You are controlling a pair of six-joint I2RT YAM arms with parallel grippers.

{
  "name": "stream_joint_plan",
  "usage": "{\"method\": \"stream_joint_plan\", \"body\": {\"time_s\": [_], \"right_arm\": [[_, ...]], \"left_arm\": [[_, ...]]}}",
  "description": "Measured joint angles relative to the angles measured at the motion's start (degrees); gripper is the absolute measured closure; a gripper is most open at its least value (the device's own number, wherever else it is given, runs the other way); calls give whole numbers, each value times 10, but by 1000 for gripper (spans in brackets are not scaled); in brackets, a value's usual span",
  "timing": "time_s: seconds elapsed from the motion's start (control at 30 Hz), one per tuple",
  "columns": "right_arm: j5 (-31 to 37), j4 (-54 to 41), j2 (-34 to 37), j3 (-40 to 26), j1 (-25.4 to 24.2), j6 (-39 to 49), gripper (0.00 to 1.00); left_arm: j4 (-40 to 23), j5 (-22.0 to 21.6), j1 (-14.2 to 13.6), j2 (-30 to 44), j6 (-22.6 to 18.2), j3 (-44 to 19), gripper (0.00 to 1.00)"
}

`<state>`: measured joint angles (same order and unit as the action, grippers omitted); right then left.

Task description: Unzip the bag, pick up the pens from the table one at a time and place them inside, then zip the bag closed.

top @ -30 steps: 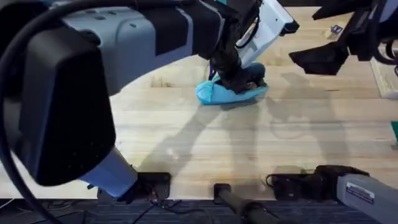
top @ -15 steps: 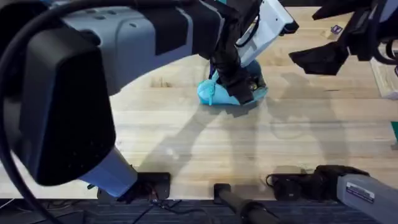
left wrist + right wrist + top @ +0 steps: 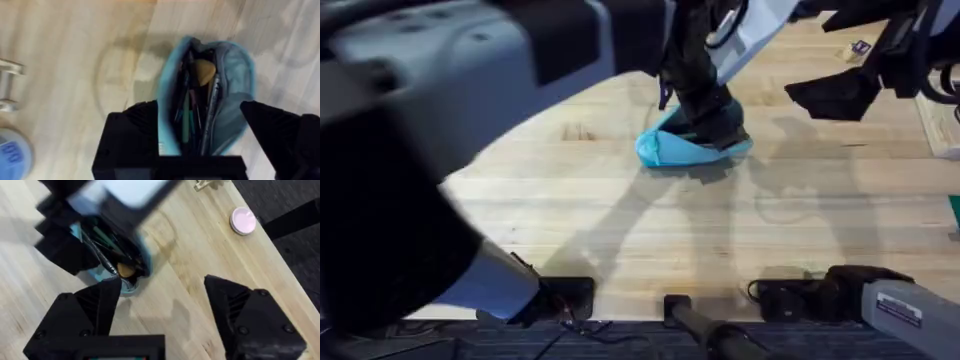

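Note:
The light blue bag (image 3: 232, 107) lies unzipped on the table (image 3: 620, 230), its mouth gaping. Slim pens (image 3: 209, 112) lie lengthwise inside it beside a tan object (image 3: 204, 72). My left gripper (image 3: 205, 137) hangs open just over the bag, one black finger on each side of it. From above, the left gripper (image 3: 710, 125) covers much of the bag (image 3: 665, 150). My right gripper (image 3: 840, 95) hovers open, off to the bag's right and above the table. In the right wrist view the right gripper (image 3: 165, 315) holds nothing, and the bag (image 3: 120, 272) lies beyond it under the left arm.
A round light blue object with a blue label (image 3: 10, 152) stands away from the bag. A pink disc (image 3: 243, 220) lies by the table's edge. A small blue and white item (image 3: 860, 47) sits at the far right, and something teal (image 3: 955, 210) shows at the right edge.
The left arm has swung nearer the camera while its gripper stayed over the bag, shifting slightly right. The bag's left end is still rounded. The right arm has not moved.

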<state>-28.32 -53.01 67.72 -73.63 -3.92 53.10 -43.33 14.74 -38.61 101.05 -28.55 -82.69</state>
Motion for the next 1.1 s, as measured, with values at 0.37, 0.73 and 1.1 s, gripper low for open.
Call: {"method": "stream_joint_plan", "body": {"time_s": [0.37,0.73,1.1], "right_arm": [[0,0,0,0,0,0,4],[0,5,0,0,43,-33,4],[18,7,0,0,49,-56,4]], "left_arm": [[-82,-1,61,-106,-52,-10,8],[-171,3,149,-161,-123,-10,7],[-272,5,201,-254,-108,-10,6]]}}
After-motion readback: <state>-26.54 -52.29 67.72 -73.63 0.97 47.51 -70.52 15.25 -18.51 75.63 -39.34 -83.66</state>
